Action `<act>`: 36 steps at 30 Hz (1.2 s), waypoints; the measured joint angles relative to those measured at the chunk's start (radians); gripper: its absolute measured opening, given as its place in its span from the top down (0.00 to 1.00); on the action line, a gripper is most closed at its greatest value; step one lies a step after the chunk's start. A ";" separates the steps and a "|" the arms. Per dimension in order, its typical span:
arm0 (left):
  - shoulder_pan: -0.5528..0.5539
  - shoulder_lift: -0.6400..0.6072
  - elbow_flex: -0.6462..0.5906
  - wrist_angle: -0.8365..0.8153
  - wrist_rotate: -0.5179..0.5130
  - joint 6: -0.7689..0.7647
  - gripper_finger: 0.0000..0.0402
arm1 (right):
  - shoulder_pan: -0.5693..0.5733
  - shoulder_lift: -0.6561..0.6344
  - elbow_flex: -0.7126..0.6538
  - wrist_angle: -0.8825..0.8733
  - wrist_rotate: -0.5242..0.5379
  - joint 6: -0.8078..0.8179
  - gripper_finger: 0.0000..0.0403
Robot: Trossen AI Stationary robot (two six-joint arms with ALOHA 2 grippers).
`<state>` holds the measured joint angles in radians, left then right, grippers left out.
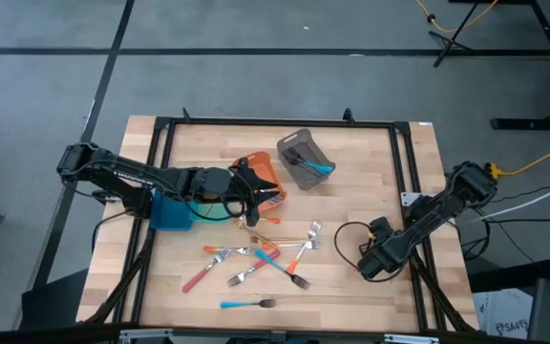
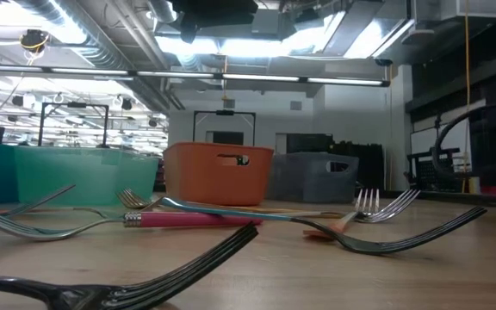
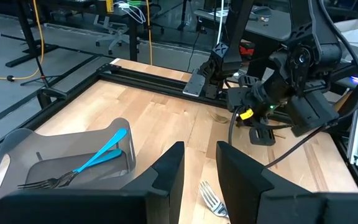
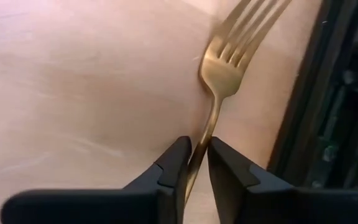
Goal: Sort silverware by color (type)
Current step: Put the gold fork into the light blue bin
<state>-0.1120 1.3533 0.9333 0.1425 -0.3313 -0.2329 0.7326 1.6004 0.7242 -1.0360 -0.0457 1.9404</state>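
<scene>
Several forks (image 1: 256, 258) with pink, orange and blue handles lie crossed on the wooden table's near middle, and a pink-handled one (image 2: 188, 220) shows in the low view. A gold fork (image 4: 229, 56) lies by the table's right rail, with my right gripper (image 4: 194, 165) closing on its handle; in the high view this gripper (image 1: 369, 266) is at the near right. My left gripper (image 3: 199, 180) stands open with nothing between its fingers, above the orange bin (image 1: 261, 177). A blue-handled fork (image 3: 98, 158) lies in the grey bin (image 1: 304, 158). My right gripper is closing on the gold fork's slim handle (image 4: 205, 134) between its two fingers, a little behind the head. The fingers come steeply from above and lie across the handle. The tines point away from the fingers, close over the wood; whether the fork is lifted I cannot tell.
A teal bin (image 1: 170, 212) stands left of the orange bin, below my left arm. A black metal frame (image 1: 413, 191) borders the table, and a black cable loop (image 1: 349, 239) lies beside my right gripper. One blue-handled fork (image 1: 246, 304) lies alone near the front edge.
</scene>
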 joint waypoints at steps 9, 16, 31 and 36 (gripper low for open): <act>0.000 0.000 0.000 0.000 0.000 0.000 0.78 | 0.000 -0.010 0.017 0.035 0.001 -0.010 0.95; 0.000 0.000 0.000 0.000 0.000 0.000 0.78 | 0.000 -0.010 0.034 0.048 0.000 -0.010 0.95; 0.000 0.000 0.000 0.000 0.000 0.000 0.78 | 0.001 -0.010 0.035 0.044 0.023 -0.038 0.99; 0.000 0.000 0.000 0.000 0.000 0.000 0.78 | 0.001 -0.013 0.036 0.043 0.028 -0.038 1.00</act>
<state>-0.1116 1.3533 0.9333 0.1425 -0.3313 -0.2329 0.7338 1.5874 0.7597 -0.9928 -0.0179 1.9020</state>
